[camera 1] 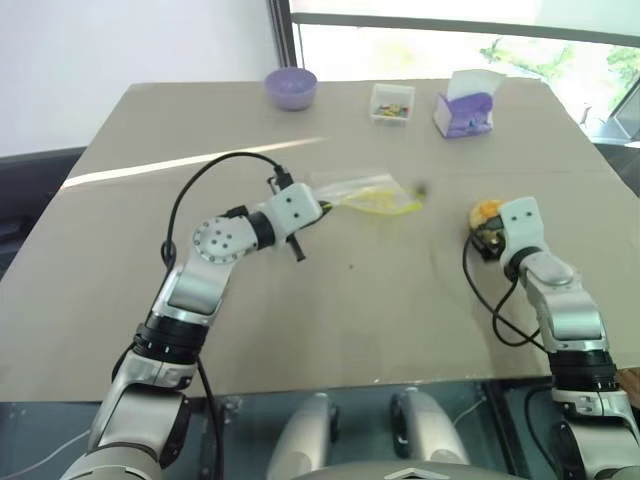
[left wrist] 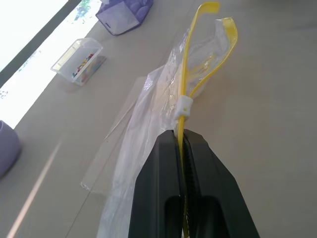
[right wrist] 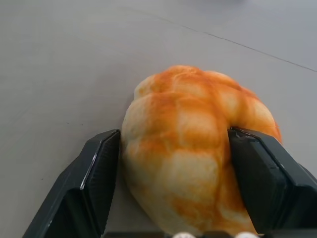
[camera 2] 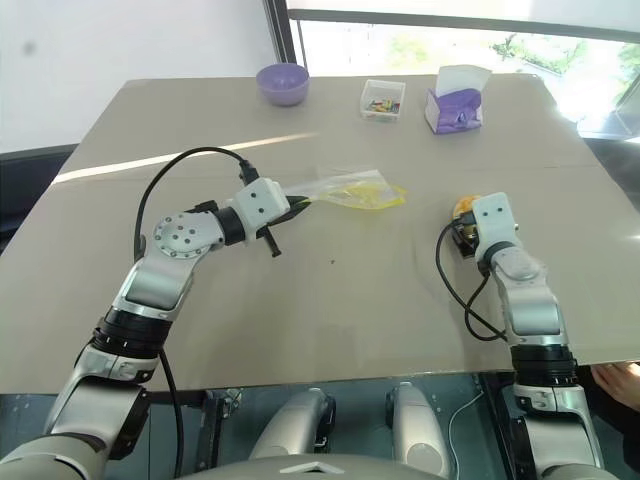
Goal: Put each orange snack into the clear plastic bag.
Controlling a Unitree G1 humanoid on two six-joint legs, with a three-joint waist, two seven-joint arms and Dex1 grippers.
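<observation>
Bun [right wrist: 190,148] sat between the right gripper's [right wrist: 173,178] 2 black fingers [right wrist: 94,178], both pressing its sides, so the jaws were pinching it wide, with the criss-cross orange-yellow top bulging out past them. From the head camera, that right gripper [camera 2: 463,228] was low over the tabletop [camera 2: 330,330] on the right side, the bun [camera 2: 462,208] peeking out just beyond it. Over on the left, the left gripper [left wrist: 182,144] had its jaws pressed together on the yellow zip strip of the clear plastic bag [left wrist: 148,114], right below the white slider. The bag [camera 2: 350,190] stretched from that left gripper [camera 2: 297,205] toward the middle of the tabletop, crinkled, its far yellow end sticking out above the surface, well apart from the bun. Along the far edge stood a purple bowl [camera 2: 282,83], a small clear box of colourful bits [camera 2: 382,100] and a purple-and-white tissue box [camera 2: 455,103].
</observation>
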